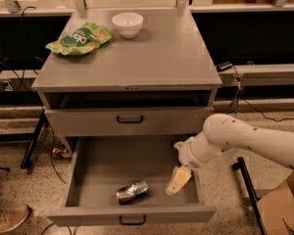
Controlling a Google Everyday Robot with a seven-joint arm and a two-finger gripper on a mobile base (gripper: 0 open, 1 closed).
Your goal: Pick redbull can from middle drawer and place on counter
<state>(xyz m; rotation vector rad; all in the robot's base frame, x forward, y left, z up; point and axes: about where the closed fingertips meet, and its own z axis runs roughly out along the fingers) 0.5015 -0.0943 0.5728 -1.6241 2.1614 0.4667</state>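
Note:
The redbull can point(132, 191) lies on its side on the tray of the open middle drawer point(95, 168), near its front. My gripper point(178, 180) hangs from the white arm over the drawer's right part, to the right of the can and apart from it. The counter point(152, 58) is the grey cabinet top above.
A green snack bag point(79, 38) and a white bowl point(127, 23) sit at the back of the counter. A closed drawer front with a black handle point(130, 119) is above the open drawer. A black stand leg point(247, 190) is on the floor at right. A shoe point(7, 219) is at lower left.

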